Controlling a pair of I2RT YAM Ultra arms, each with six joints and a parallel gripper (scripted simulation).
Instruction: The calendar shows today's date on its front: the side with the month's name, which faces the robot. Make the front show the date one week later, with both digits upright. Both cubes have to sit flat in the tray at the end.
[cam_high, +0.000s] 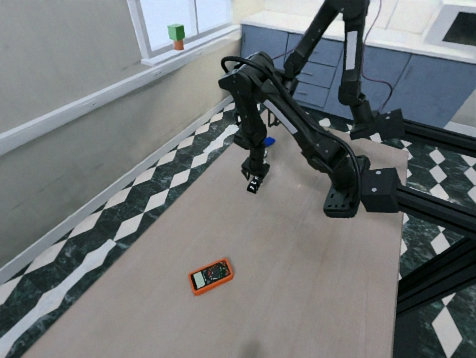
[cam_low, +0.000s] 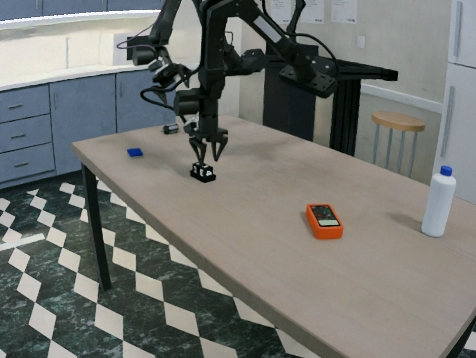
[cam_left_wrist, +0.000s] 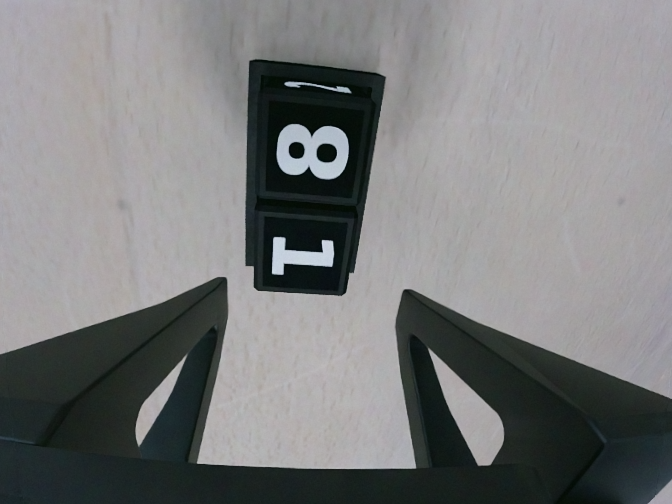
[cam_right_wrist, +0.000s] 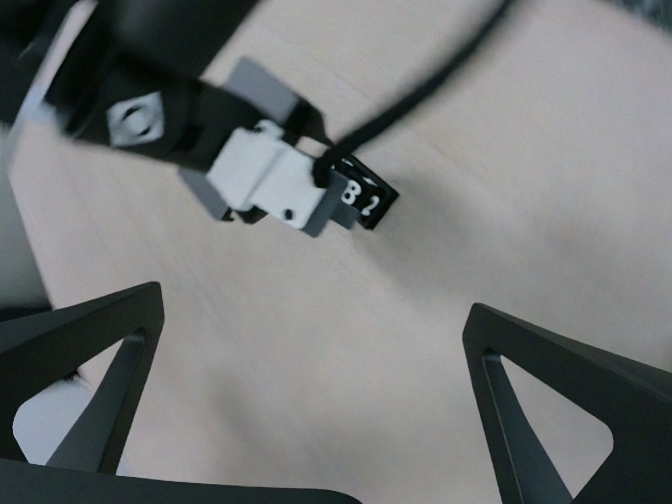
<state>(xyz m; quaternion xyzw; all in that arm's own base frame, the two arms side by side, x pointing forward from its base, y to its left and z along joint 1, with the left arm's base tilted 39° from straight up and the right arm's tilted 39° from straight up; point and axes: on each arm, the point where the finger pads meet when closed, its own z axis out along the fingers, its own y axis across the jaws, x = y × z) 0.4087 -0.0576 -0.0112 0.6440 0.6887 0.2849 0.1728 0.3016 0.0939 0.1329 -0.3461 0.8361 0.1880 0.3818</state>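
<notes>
L grip (cam_high: 256, 176) (cam_low: 210, 154) (cam_left_wrist: 314, 285) (cam_right_wrist: 293, 168) is over the calendar, tips about half open, nothing in them. R grip (cam_low: 174, 89) (cam_right_wrist: 317, 294) is up and off to the side, wide open, empty. Calendar's on the table (cam_high: 280, 250) (cam_low: 280, 210), under L: black tray (cam_high: 253, 191) (cam_low: 209, 180) (cam_left_wrist: 251, 162) (cam_right_wrist: 391, 196) w/ both cubes side by side. L wrist cam has the 1 cube (cam_left_wrist: 303, 254) nearest the tips and the 8 cube (cam_left_wrist: 312, 151) beyond, tops up, plus a 2 on its outer end. Month side/front digits not readable here, so can't confirm date or target. Step in hand, my read: lining up on a cube, prob the 1 cube; no regrip or turn under way. Next: center tips over the cube, jaws astride its front/back faces, go down, close, lift straight. Watch the tray wall and the neighbor cube, tight gap there. Edges: long table edge is fairly near the calendar, so don't set a cube down that side. More room toward the multimeter (cam_high: 192, 284) (cam_low: 326, 233), which is well apart. Blue block (cam_high: 269, 141) (cam_low: 134, 152) is off on the other side. Keep R back, the arms are close together; swing could clip L.
</notes>
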